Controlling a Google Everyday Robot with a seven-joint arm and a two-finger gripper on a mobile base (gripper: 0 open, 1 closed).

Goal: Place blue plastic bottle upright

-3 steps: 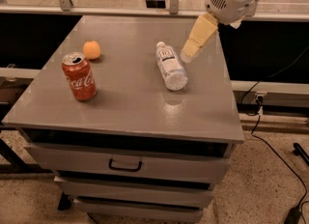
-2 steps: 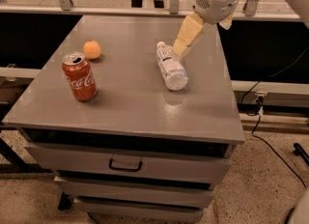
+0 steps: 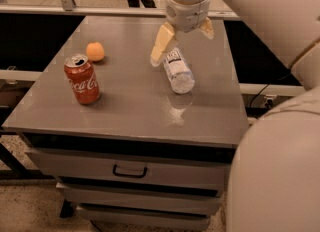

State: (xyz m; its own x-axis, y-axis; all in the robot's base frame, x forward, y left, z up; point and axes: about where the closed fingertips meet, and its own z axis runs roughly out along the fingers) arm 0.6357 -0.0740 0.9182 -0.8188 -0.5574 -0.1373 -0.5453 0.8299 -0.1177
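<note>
The blue plastic bottle [image 3: 177,71] lies on its side on the grey table [image 3: 130,111], right of centre, its white label facing up and its far end under my gripper. My gripper [image 3: 182,38] hangs just above the bottle's far end. It is open, with one pale finger [image 3: 161,43] to the left of the bottle and the other [image 3: 206,27] to the right. It holds nothing. The bottle's cap is hidden behind the gripper.
A red Coca-Cola can [image 3: 82,79] stands upright at the table's left. A small orange ball [image 3: 95,51] lies behind it. My arm [image 3: 280,141] fills the right foreground. Drawers with a dark handle [image 3: 130,171] are below the tabletop.
My gripper has moved left and down, from the table's right edge to over the bottle's far end. The bottle, can and ball have not moved.
</note>
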